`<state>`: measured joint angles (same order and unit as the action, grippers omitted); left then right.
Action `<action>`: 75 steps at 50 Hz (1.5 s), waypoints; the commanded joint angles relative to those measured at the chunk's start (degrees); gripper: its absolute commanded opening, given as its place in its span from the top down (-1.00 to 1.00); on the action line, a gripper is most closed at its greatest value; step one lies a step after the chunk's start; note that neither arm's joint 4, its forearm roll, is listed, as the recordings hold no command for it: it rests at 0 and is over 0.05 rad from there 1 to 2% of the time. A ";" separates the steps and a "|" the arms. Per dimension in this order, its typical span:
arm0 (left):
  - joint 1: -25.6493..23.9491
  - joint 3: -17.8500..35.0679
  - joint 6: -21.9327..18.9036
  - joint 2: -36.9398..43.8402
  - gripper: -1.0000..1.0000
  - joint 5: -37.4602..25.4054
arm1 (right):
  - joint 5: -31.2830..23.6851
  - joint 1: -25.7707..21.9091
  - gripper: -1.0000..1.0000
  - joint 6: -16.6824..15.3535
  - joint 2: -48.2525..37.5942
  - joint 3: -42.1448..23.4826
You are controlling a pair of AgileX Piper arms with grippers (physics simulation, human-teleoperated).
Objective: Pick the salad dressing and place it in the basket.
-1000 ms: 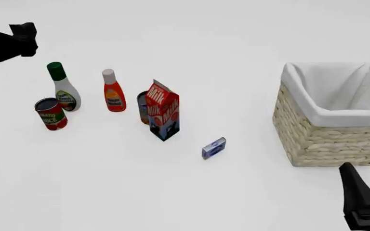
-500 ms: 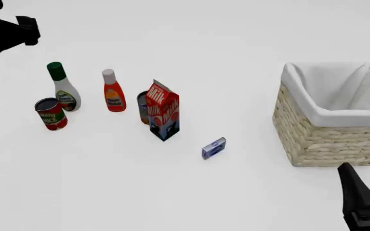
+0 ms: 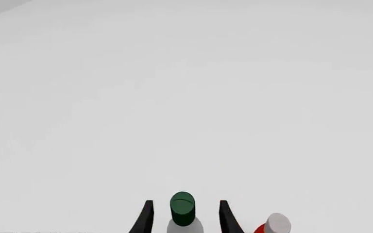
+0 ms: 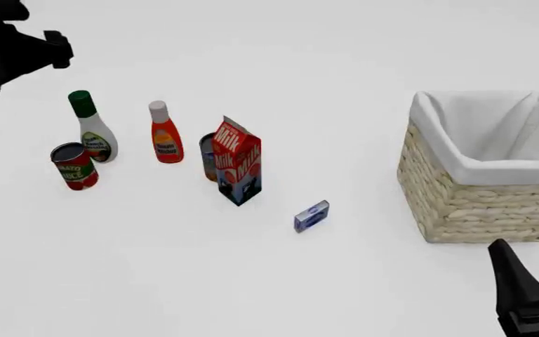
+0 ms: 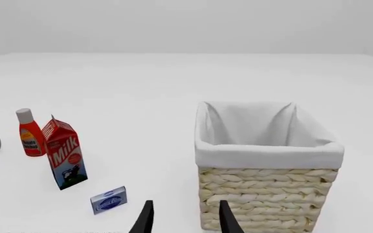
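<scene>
Between your left gripper (image 3: 183,218) fingers: green cap of salad dressing (image 4: 92,129), bottle upright, long axis vertical, below jaws. Jaws spread, holding nothing. You sit nearer with left arm; right gripper (image 5: 183,218) parted, idle beside basket (image 4: 483,182).

— Any writing you can make out?

— "MILK" in white letters on the red milk carton (image 5: 65,156), well off to one side of the right arm's jaws.

— And the bottles, the can, the little box?

— The salad dressing (image 4: 92,128), red bottle (image 4: 165,134), can (image 4: 74,166) and small blue box (image 5: 109,200) carry labels, but their print is too small to read.
</scene>
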<state>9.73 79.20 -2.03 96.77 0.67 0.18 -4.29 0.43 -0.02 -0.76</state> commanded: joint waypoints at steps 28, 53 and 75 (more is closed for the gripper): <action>0.90 8.06 1.29 10.87 -1.00 -2.99 | -1.11 -0.25 -1.00 -0.44 -0.06 -1.36; 0.26 8.54 3.22 14.97 -1.00 -3.40 | -1.13 -0.21 -1.00 -0.15 -0.01 -1.26; 1.16 8.71 4.02 17.47 -1.00 -2.26 | -1.17 -0.23 -1.00 0.17 -0.01 -0.76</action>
<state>10.49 87.76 1.64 113.05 -1.99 -0.90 -4.40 0.50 -0.03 -1.63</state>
